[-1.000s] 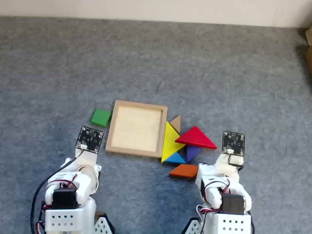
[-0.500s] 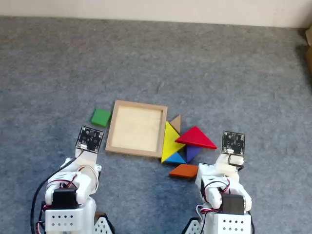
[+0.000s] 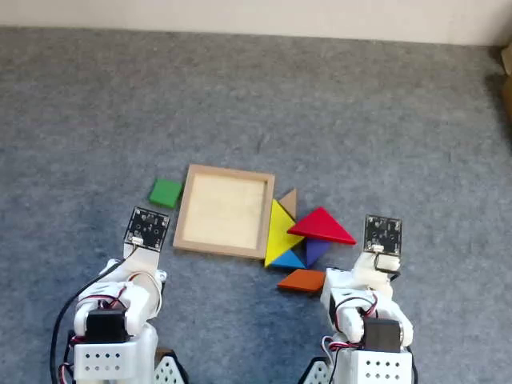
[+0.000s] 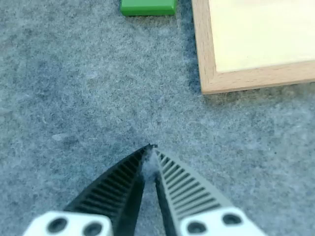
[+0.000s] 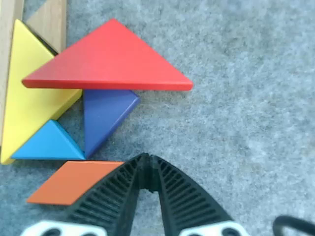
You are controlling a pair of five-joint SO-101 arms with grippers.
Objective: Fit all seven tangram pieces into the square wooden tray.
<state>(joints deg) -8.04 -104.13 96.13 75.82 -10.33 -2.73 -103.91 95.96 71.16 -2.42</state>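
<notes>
The square wooden tray (image 3: pixel 182 232) lies mid-table with nothing inside; its corner (image 4: pixel 206 83) is close ahead of my shut left gripper (image 4: pixel 150 147). A green square (image 3: pixel 166 193) (image 4: pixel 147 7) sits just off the tray's left side. To the tray's right lie a yellow triangle (image 3: pixel 279 228) (image 5: pixel 24 103), a tan piece (image 3: pixel 289 201) (image 5: pixel 48 19), a red triangle (image 3: pixel 322 226) (image 5: pixel 106 61), a purple triangle (image 3: pixel 317 250) (image 5: pixel 104 114), a small blue triangle (image 3: pixel 289 259) (image 5: pixel 47 143) and an orange parallelogram (image 3: pixel 302 280) (image 5: pixel 71 182). My right gripper (image 5: pixel 146 158) is shut, tips at the orange piece's edge.
Grey felt (image 3: pixel 256 104) covers the table. Both arm bases (image 3: pixel 112 336) (image 3: pixel 368 336) stand at the near edge. A brown object (image 3: pixel 507 80) shows at the far right edge. Open felt stretches behind the tray.
</notes>
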